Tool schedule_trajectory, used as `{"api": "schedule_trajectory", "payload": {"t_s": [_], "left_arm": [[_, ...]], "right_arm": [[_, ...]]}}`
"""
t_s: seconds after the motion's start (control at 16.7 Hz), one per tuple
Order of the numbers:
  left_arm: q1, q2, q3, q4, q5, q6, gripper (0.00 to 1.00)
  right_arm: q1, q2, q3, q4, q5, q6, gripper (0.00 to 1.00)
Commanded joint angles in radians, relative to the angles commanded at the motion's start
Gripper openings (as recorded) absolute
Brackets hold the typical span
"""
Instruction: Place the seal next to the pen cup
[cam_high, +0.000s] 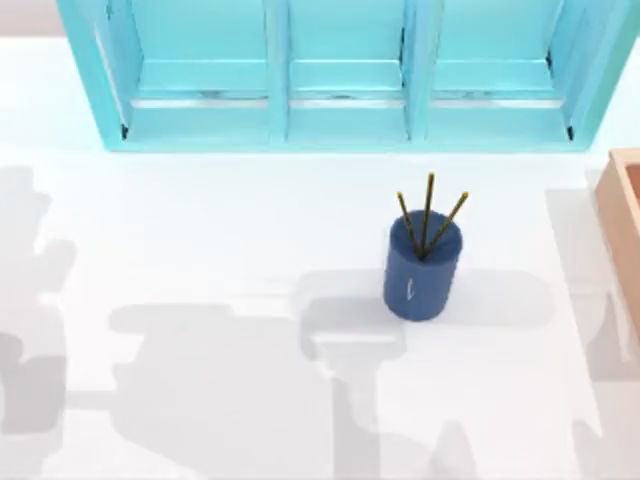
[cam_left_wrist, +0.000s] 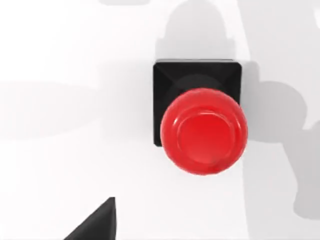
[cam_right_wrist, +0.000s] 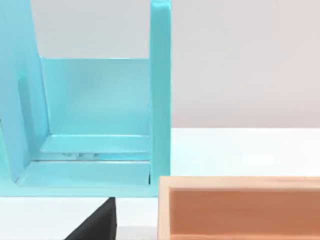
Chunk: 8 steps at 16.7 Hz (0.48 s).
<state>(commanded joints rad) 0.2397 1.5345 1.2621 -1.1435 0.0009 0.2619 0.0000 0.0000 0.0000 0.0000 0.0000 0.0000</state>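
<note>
Hardly begun, judging by the layout. Seal (cam_left_wrist: 199, 120) standing upright on bare white worktop (cam_left_wrist: 60, 150) straight below the left wrist camera, red knob up on its square black base, nothing touching it. Pen cup (cam_high: 422, 265) upright right of the worktop's centre in the top view, three pencils (cam_high: 428, 222) poking out, with nothing set down beside it. Still to do, then: the grasp, the lift, the carry across to the cup and the set-down next to it.

Left hand hanging over the seal but clear of it, judging from the wrist view; only a dark wedge of one finger (cam_left_wrist: 95, 224) visible at the frame's edge, so cannot tell how far open. Holding nothing, as far as can be seen.

Right arm idle off to the worktop's right side, its camera facing the blue shelf unit (cam_right_wrist: 95, 130) along the far edge and the wooden tray (cam_right_wrist: 240, 207) at the right edge; a similar dark finger wedge (cam_right_wrist: 95, 224) showing, opening likewise impossible to judge.
</note>
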Motion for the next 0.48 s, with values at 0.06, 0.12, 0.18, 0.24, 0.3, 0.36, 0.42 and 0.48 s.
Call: {"api": "schedule_trajectory", "payload": {"t_s": [0.06, 0.12, 0.18, 0.24, 0.3, 0.36, 0.42, 0.48], "left_arm": [[0.009, 0.056, 0.048, -0.039, 0.0, 0.009, 1.0], [0.017, 0.103, 0.088, -0.072, 0.0, 0.017, 1.0], [0.023, 0.139, 0.12, -0.099, 0.0, 0.023, 1.0], [0.028, 0.165, 0.145, -0.119, 0.0, 0.028, 1.0], [0.031, 0.181, 0.161, -0.131, -0.001, 0.031, 1.0], [0.032, 0.187, 0.168, -0.136, -0.001, 0.032, 1.0], [0.032, 0.187, 0.168, -0.136, -0.001, 0.032, 1.0], [0.032, 0.187, 0.168, -0.136, -0.001, 0.032, 1.0]], "right_arm": [[0.0, 0.0, 0.0, 0.0, 0.0, 0.0, 1.0], [0.0, 0.0, 0.0, 0.0, 0.0, 0.0, 1.0], [0.0, 0.0, 0.0, 0.0, 0.0, 0.0, 1.0], [0.0, 0.0, 0.0, 0.0, 0.0, 0.0, 1.0], [0.0, 0.0, 0.0, 0.0, 0.0, 0.0, 1.0], [0.0, 0.0, 0.0, 0.0, 0.0, 0.0, 1.0], [0.0, 0.0, 0.0, 0.0, 0.0, 0.0, 1.0], [0.0, 0.0, 0.0, 0.0, 0.0, 0.0, 1.0]]}}
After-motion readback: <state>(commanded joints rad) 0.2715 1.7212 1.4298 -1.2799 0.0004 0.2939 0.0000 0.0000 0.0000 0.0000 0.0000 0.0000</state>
